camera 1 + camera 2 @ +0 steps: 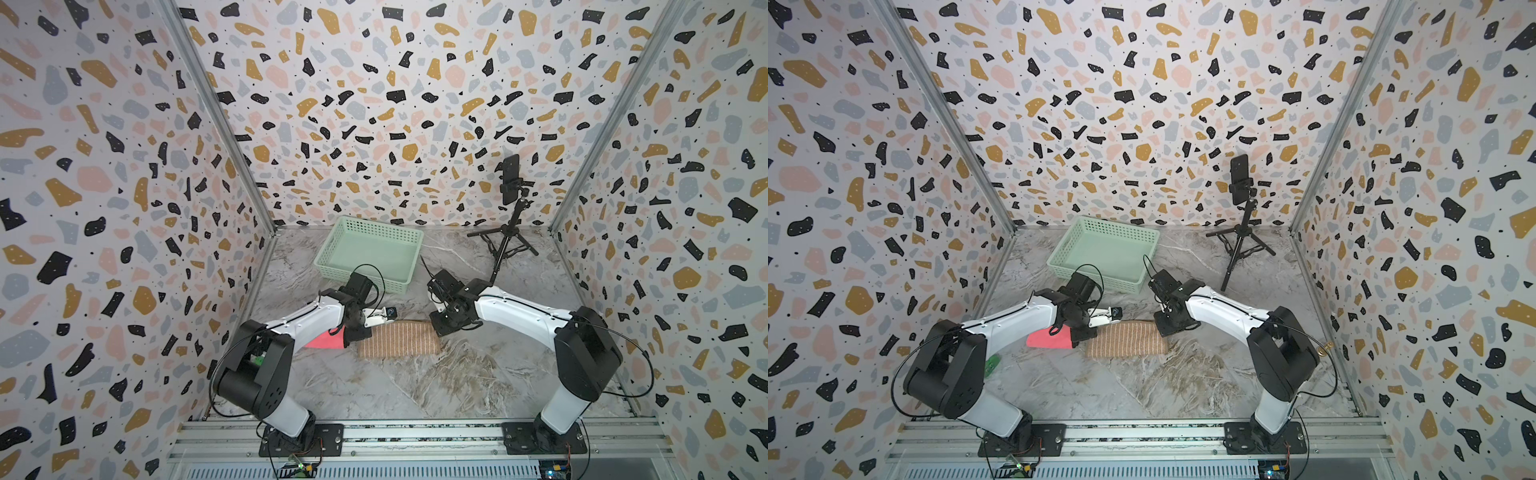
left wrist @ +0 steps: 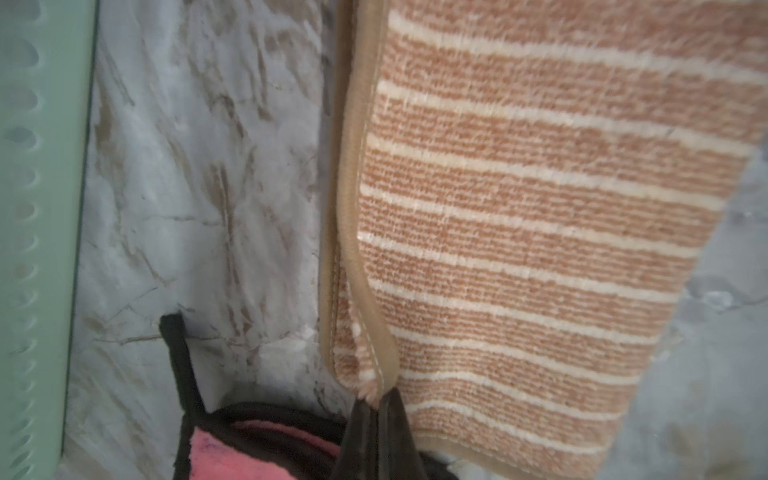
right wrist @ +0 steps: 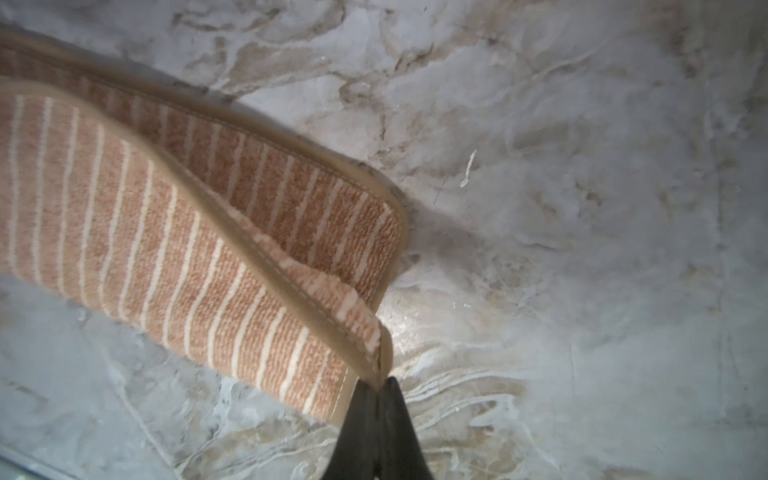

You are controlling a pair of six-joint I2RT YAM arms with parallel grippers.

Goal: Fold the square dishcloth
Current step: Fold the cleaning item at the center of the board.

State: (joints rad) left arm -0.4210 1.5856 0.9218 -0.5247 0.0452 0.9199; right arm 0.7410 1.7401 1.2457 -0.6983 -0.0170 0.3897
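The square dishcloth [image 1: 399, 338] [image 1: 1125, 338], orange with thin cream stripes and a tan hem, lies folded in half as a long band on the marble table between the two arms. Its top layer lies over the lower one, with the hemmed edges nearly meeting on the far side. My left gripper [image 2: 380, 401] is shut on the top layer's hemmed corner at the cloth's left end. At the right end, my right gripper [image 3: 379, 384] pinches the other top corner [image 3: 374, 332], held slightly above the lower layer [image 3: 316, 208]. In both top views the wrists hide the fingertips.
A pink cloth with a black edge [image 1: 324, 340] [image 2: 232, 457] lies under the left wrist, beside the dishcloth. A mint green basket [image 1: 332, 266] [image 1: 1059, 266] stands just behind the arms. At the back right stands a phone on a black tripod [image 1: 509, 232].
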